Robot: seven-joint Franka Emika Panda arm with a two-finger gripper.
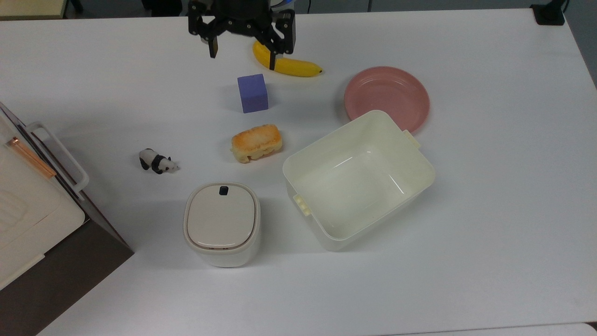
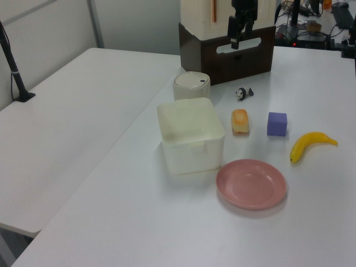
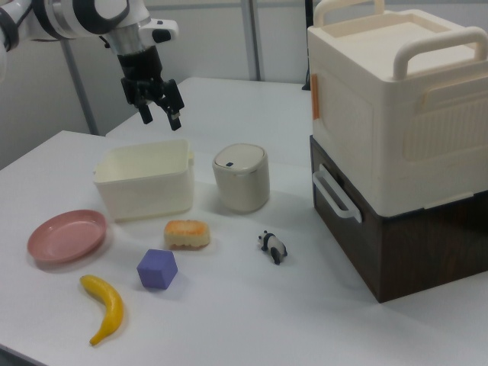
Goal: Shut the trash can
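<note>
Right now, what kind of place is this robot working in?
Probably a robotics lab or test room. Plain white tables carry a staged mix of props, a purple block, a toy panda and a banana, with cables and electronics in the left view's background.
</note>
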